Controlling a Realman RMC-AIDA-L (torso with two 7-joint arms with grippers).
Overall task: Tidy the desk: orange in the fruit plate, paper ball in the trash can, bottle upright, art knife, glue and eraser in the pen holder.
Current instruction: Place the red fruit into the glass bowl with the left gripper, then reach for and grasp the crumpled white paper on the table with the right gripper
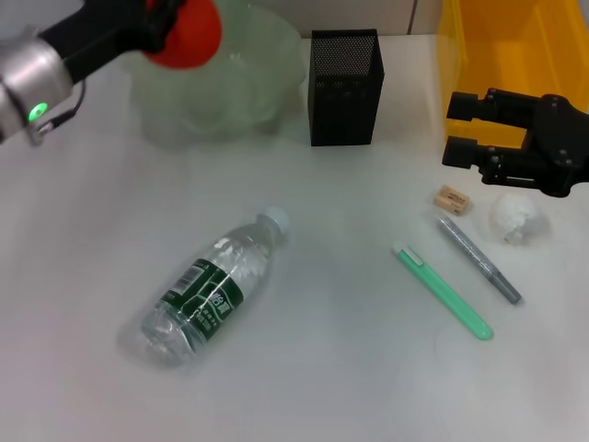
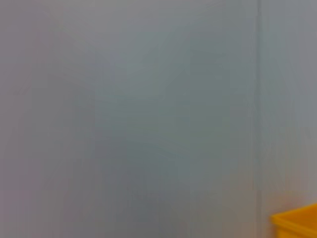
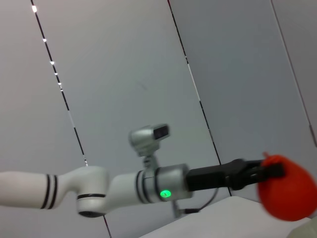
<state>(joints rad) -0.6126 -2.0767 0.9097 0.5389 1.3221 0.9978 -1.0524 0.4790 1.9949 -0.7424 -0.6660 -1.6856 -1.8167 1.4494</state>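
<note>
One round red-orange fruit (image 1: 184,35) clamped in the left gripper (image 1: 158,28) jaws, held above the wavy-rimmed translucent pale-green fruit plate (image 1: 248,87). Right gripper (image 1: 463,131) jaws apart, empty, hovering near the small beige eraser (image 1: 452,199) and white crumpled paper ball (image 1: 515,217) on the worktop (image 1: 350,368).

The trash can (image 1: 479,55) is cut off by the head view's top and right edges, and only a yellow corner shows in the left wrist view. The orange (image 1: 184,32) is blurred and cropped at the top edge, hiding the left tool (image 1: 161,28) fingers. The right tool (image 1: 465,129) appears just above the paper ball (image 1: 515,217) in the head view.
</note>
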